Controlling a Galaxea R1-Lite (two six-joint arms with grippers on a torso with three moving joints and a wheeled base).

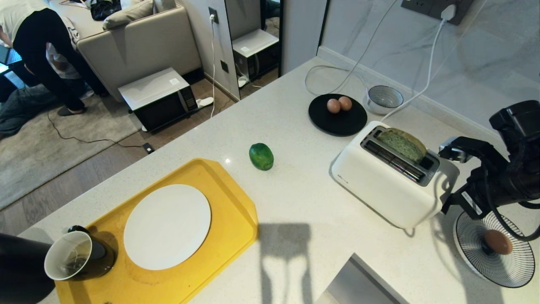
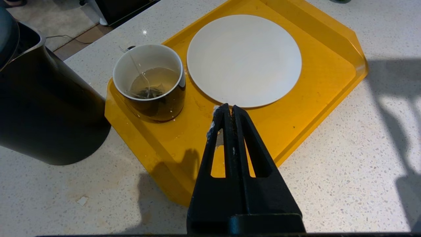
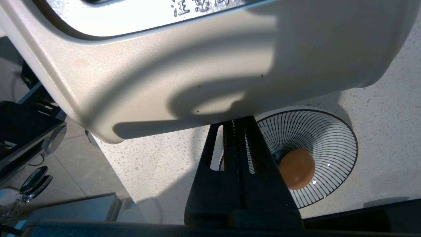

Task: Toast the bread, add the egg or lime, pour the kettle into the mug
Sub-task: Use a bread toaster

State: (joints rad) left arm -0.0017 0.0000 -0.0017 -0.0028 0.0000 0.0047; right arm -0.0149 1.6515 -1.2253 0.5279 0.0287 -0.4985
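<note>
Pressing at toaster (image 3: 204,65) side w/ closed right claw (image 3: 237,123); bread (image 1: 401,144) in slot.

we see a pale green bread (image 1: 403,144) with a brown crust in a white toaster (image 1: 388,181), just beside our black right gripper (image 3: 237,122). below that gripper, a pinkish-brown egg (image 3: 296,169) sits in a white bowl (image 3: 332,138) with thin dark radial stripes. by our black left gripper (image 2: 228,108), a white plate (image 2: 244,59), a yellow tray (image 2: 329,42), and a mug (image 2: 154,89) that is dark outside, white inside.

Glossy lime (image 1: 261,156) on speckled stone counter (image 1: 303,202).
</note>
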